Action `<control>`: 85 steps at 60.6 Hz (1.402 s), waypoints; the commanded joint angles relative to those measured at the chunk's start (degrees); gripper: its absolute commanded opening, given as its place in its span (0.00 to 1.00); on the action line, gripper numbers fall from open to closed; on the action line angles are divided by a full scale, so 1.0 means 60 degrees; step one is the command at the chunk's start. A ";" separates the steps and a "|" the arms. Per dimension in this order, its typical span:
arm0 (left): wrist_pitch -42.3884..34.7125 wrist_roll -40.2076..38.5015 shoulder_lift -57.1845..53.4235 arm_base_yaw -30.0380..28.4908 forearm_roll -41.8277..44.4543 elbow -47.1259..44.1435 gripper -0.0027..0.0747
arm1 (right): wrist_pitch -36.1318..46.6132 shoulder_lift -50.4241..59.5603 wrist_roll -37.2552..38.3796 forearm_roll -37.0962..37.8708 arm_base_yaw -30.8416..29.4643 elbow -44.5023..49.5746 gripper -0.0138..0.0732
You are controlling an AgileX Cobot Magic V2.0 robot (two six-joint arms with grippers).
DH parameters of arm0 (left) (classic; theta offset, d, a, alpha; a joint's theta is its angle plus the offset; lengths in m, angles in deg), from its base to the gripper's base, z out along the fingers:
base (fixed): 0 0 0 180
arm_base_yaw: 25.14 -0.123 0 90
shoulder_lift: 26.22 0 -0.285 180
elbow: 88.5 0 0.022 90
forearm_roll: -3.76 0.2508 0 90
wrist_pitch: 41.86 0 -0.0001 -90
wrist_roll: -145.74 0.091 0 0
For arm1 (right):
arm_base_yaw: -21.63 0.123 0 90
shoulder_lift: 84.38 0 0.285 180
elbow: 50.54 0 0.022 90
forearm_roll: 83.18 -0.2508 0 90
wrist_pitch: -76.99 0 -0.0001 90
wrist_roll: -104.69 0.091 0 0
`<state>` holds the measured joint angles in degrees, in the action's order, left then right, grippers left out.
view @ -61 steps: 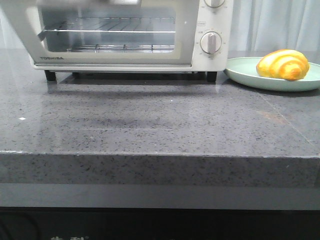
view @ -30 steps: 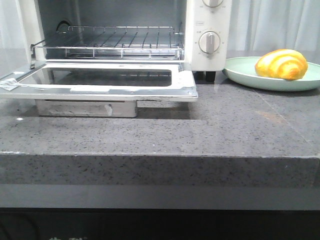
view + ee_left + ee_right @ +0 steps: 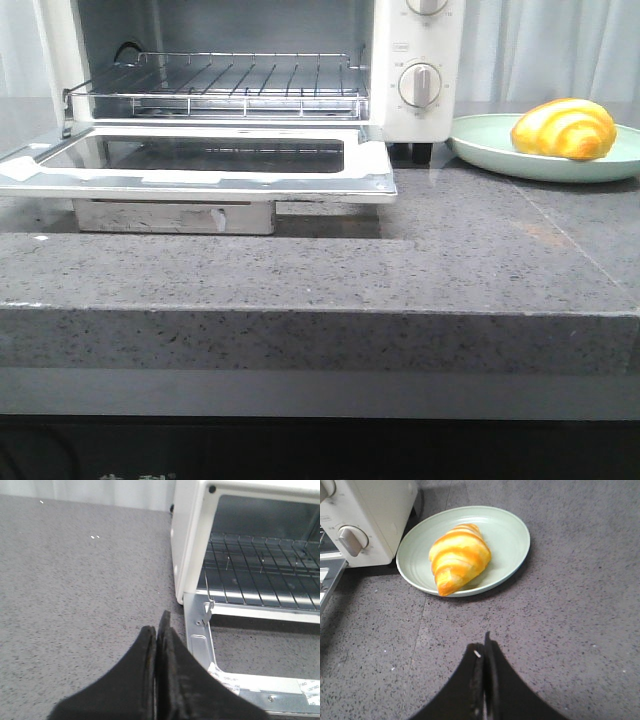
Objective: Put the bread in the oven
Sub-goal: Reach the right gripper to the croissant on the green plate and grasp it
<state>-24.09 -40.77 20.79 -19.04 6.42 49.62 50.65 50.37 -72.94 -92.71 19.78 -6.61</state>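
**Oven open, bread on its plate**

The oven fills the upper left of the front frame, its glass door dropped flat over the grey speckled surface, the wire rack bare. At the upper right the bread lies on a pale green plate, just beside the oven. The left gripper hangs near the door's hinge corner, jaws pressed together on nothing. The right gripper sits short of the plate, jaws likewise together.

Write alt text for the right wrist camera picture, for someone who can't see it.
A striped golden bread lies on a pale green plate on a dark speckled counter, beside the white oven. The right gripper, fingers shut and empty, is short of the plate.
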 commanded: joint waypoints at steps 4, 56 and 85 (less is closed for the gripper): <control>-0.0569 -0.0108 -0.0490 -0.0108 -0.0071 0.0109 0.01 | 0.1072 -0.0979 -0.0057 -0.0189 -0.0078 -0.0871 0.21; -0.0488 -0.0108 -0.0560 -0.0108 -0.0089 0.0109 0.01 | -0.0177 -0.8695 -0.0057 -0.2190 -0.0078 -0.6697 0.83; -0.0488 -0.0108 -0.0560 -0.0108 -0.0089 0.0109 0.01 | -0.1288 -0.9391 -0.0079 -0.1918 -0.0078 -0.7194 0.80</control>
<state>-22.88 -40.87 17.66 -19.49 6.29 48.78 41.62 -7.76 -72.94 -103.99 19.78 -47.77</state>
